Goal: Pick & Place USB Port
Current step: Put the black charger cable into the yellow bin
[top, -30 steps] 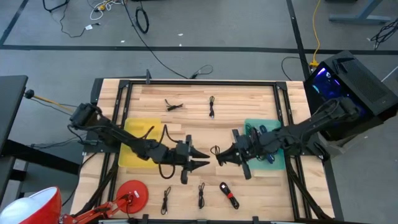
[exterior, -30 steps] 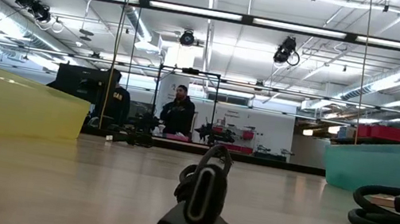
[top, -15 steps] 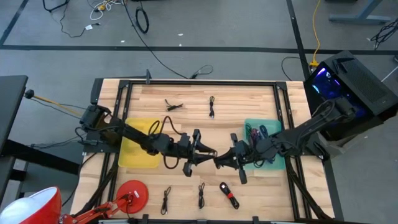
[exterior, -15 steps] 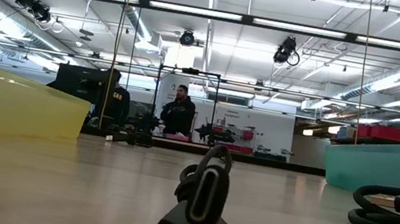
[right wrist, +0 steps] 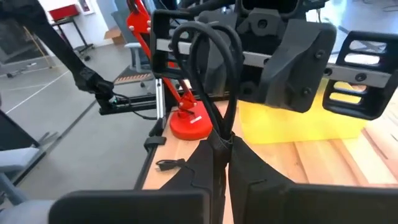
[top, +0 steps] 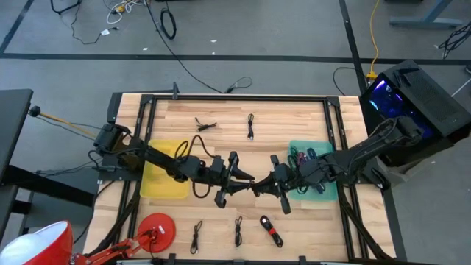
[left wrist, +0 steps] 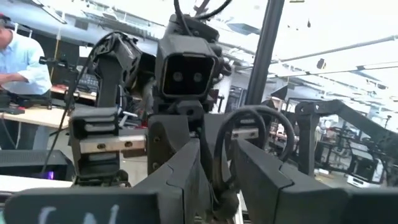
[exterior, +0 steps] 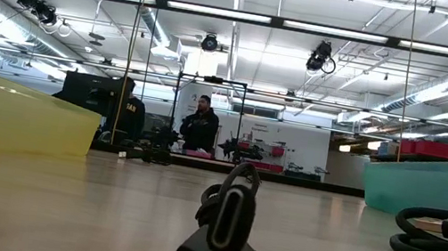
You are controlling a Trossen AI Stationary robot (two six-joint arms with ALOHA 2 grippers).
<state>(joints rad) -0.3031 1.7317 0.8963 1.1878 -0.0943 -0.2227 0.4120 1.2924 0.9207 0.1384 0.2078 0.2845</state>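
Above the table's middle, a black USB cable (top: 255,179), coiled into a loop, hangs between my two grippers. My left gripper (top: 249,181) reaches in from the table's left and my right gripper (top: 259,187) from the right, their tips almost meeting. Only my right gripper is shut on the cable; my left is still closing around it. In the left wrist view the loop (left wrist: 258,121) stands up past my left gripper (left wrist: 216,158), with the right arm's wrist right behind it. In the right wrist view the loop (right wrist: 205,46) rises above my right gripper (right wrist: 222,146). My left gripper has the cable's lower strands (left wrist: 216,173) between its two open fingers. It comes from the table's left, tipped a little upward. The loop stands above the fingers, clear of the table. My right gripper pinches the gathered strands at the loop's foot (right wrist: 222,134) between its fingertips. It comes roughly level from the table's right. The loop stands upright above the fingers, lifted clear of the table.
A yellow bin (top: 163,177) sits under the left arm and a teal bin (top: 313,173) holding cables under the right. Loose cables lie at the far side (top: 205,125) (top: 251,126) and the near side (top: 196,237) (top: 238,230) (top: 271,230). A red lamp base (top: 157,230) stands near left.
My left gripper has moved a little toward the table's right and far side, closing on the right gripper, and has tipped its fingers upward. The two grippers now stand tip to tip at the cable, which stays lifted clear of the table.
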